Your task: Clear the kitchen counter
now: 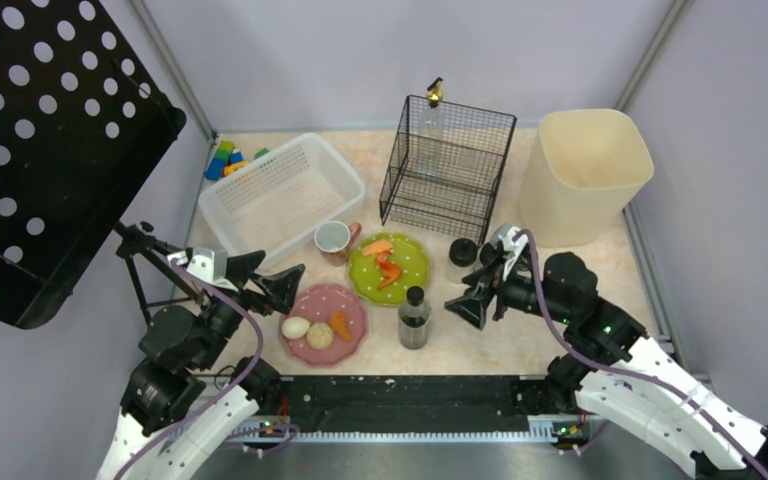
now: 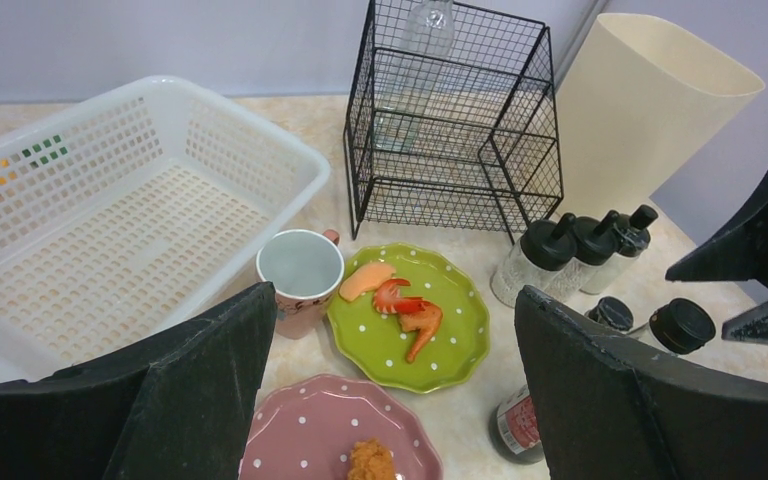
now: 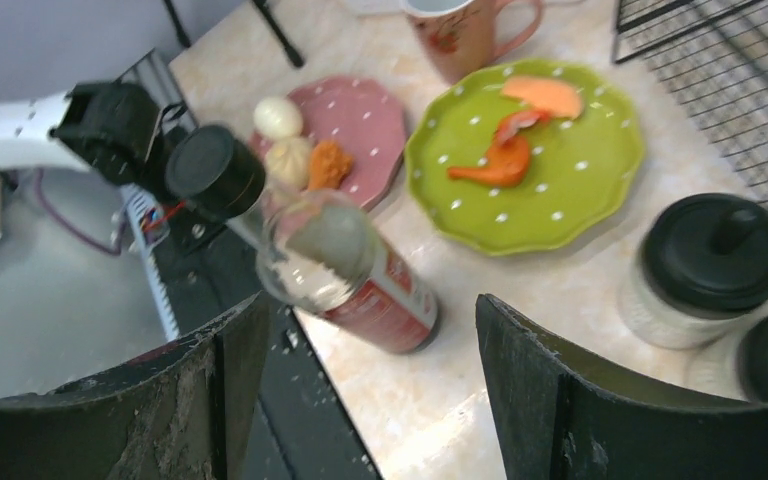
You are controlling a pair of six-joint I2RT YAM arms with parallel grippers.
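Fingers point(image 2: 190, 390) of left gripper point(image 1: 268, 277): spread wide, nothing between them. Pink plate point(image 2: 300, 430) lies just ahead of and below the tips; mug point(image 2: 300, 270) and green plate point(image 2: 450, 340) sit farther ahead.

Right gripper point(image 1: 475, 290) fingers point(image 3: 560, 400): also apart, holding nothing. Clear bottle point(image 3: 345, 265) with black cap stands upright ahead of the gap, untouched. Black-capped jar point(image 3: 710, 265) sits beyond the finger at the right of the wrist view.

Kitchen counter point(image 1: 480, 345) lies beneath both finger pairs and carries all these items.
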